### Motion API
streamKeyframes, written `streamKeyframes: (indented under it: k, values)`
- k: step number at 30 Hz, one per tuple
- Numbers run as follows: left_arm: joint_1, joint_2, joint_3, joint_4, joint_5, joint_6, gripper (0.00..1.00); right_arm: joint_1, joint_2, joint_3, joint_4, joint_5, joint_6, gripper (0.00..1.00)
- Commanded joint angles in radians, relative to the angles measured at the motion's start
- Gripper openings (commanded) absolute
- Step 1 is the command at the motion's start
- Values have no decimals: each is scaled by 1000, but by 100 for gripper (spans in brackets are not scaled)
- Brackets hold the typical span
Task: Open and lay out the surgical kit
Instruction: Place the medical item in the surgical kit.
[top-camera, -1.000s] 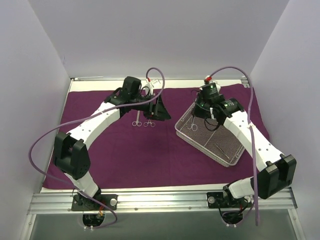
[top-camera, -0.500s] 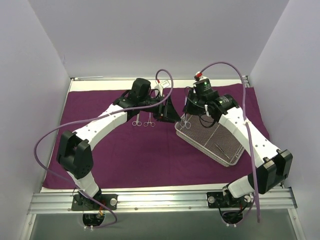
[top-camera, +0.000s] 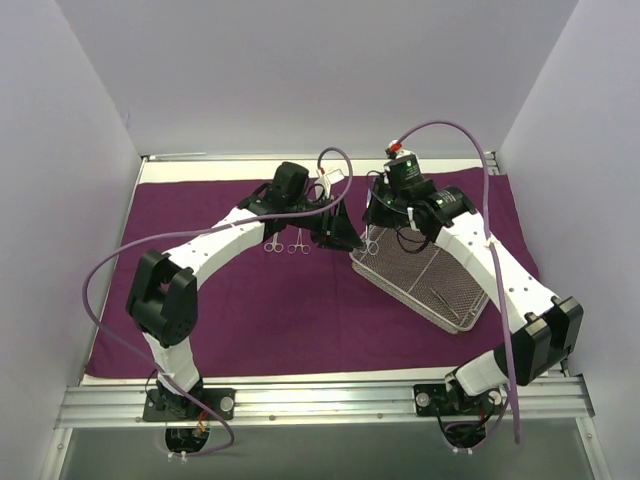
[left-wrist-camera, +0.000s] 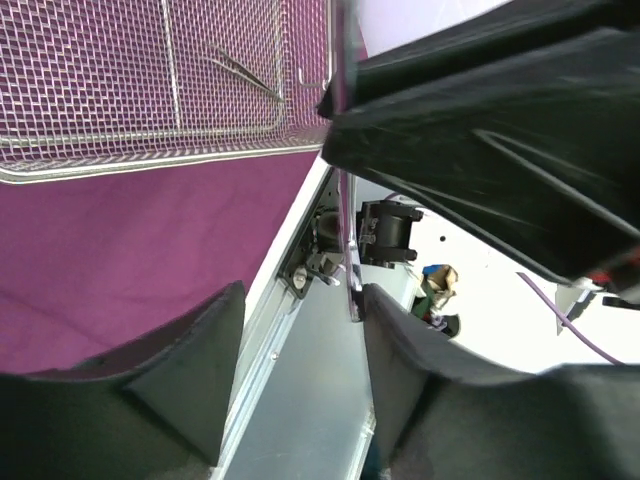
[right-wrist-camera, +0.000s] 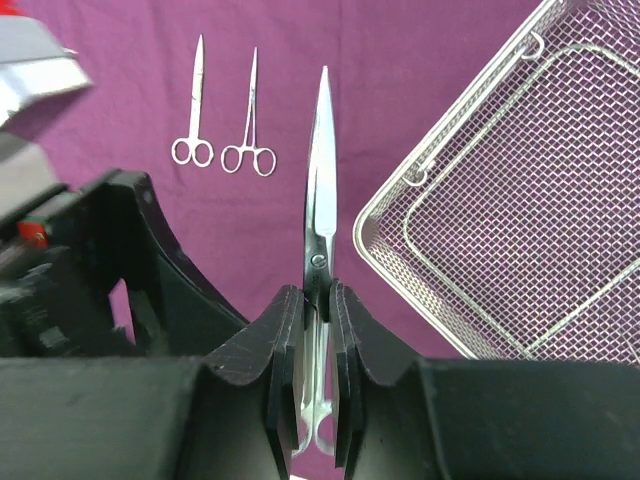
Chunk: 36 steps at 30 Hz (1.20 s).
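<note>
The dark purple cloth (top-camera: 250, 320) lies spread on the table. The silver wire-mesh tray (top-camera: 470, 318) sits on its right half, with tweezers (top-camera: 445, 303) inside. Two scissor-handled instruments (top-camera: 273, 243) (top-camera: 298, 243) lie side by side on the cloth at centre. My right gripper (right-wrist-camera: 316, 290) is shut on slim silver scissors (right-wrist-camera: 321, 150), blades pointing away, above the cloth just left of the tray's (right-wrist-camera: 520, 220) corner. My left gripper (left-wrist-camera: 300, 380) is open and empty, held close beside the right gripper (top-camera: 372, 238). A thin silver strip (left-wrist-camera: 350, 200) hangs by its right finger (left-wrist-camera: 400, 370).
White walls enclose the table on the left, back and right. A metal rail (top-camera: 320, 400) with both arm bases runs along the near edge. Purple cables (top-camera: 450, 135) loop above both arms. The right arm's black body (left-wrist-camera: 500, 130) fills the upper right of the left wrist view.
My right gripper has moved left from over the tray to its left corner with the scissors. My left gripper has moved right, away from the two laid-out instruments, towards the right gripper.
</note>
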Motion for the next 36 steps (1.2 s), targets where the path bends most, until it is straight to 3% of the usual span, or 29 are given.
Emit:
streamKeyframes:
  k: [1, 4, 5, 8, 9, 10, 13, 14, 19, 22, 36]
  values:
    - [-3, 16, 58, 30, 41, 1, 52, 14, 17, 57, 28, -3, 4, 0]
    - [0, 28, 66, 38, 64, 1, 35, 17, 31, 70, 31, -5, 6, 0]
    - [3, 30, 60, 44, 67, -1, 23, 17, 34, 74, 29, -10, 4, 0]
    - [18, 24, 40, 62, 76, -7, 2, 17, 60, 96, 25, -20, 0, 4]
    - [40, 18, 20, 61, 75, 2, 2, 15, 74, 103, 16, -19, -3, 16]
    - [57, 4, 9, 43, 61, 13, 2, 12, 78, 111, 12, -19, -7, 41]
    - [147, -31, -42, -35, 30, 94, 2, -9, 92, 139, -17, 4, -20, 68]
    - [173, -39, -49, -72, 21, 167, 2, -17, 92, 142, -27, 7, -25, 72]
    - [358, -67, -68, -281, -45, 379, 2, -121, 92, 119, -61, -2, -36, 74]
    - [412, -41, -19, -444, -178, 580, 2, -167, 88, 94, -76, -17, -45, 74]
    - [537, 137, 53, -568, -314, 754, 2, -189, 120, 50, -107, -53, -60, 72]
